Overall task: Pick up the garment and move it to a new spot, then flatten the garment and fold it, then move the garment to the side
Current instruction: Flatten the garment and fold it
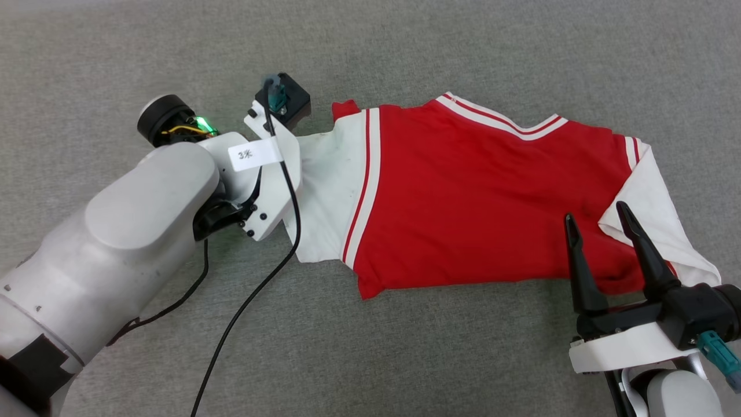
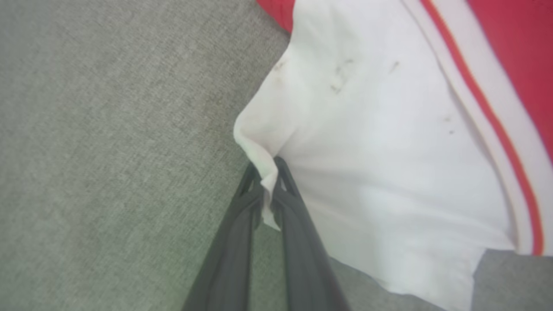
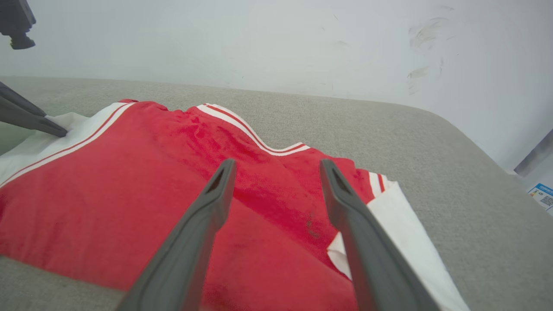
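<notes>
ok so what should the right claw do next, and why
Probably lower the right claw onto the folded sleeve and close. The left claw is shut on the edge of the other sleeve, while the right claw is open over the shirt, holding nothing. The folded sleeve lies doubled over the red body, so gripping it would likely let both arms spread the shirt.

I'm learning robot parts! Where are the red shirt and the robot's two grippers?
garment [image 1: 463, 191], head view, red body panel.
left gripper [image 2: 268, 172], left wrist view, between fingertips pinching the white sleeve edge.
right gripper [image 1: 596, 211], head view, between its open fingertips.
</notes>
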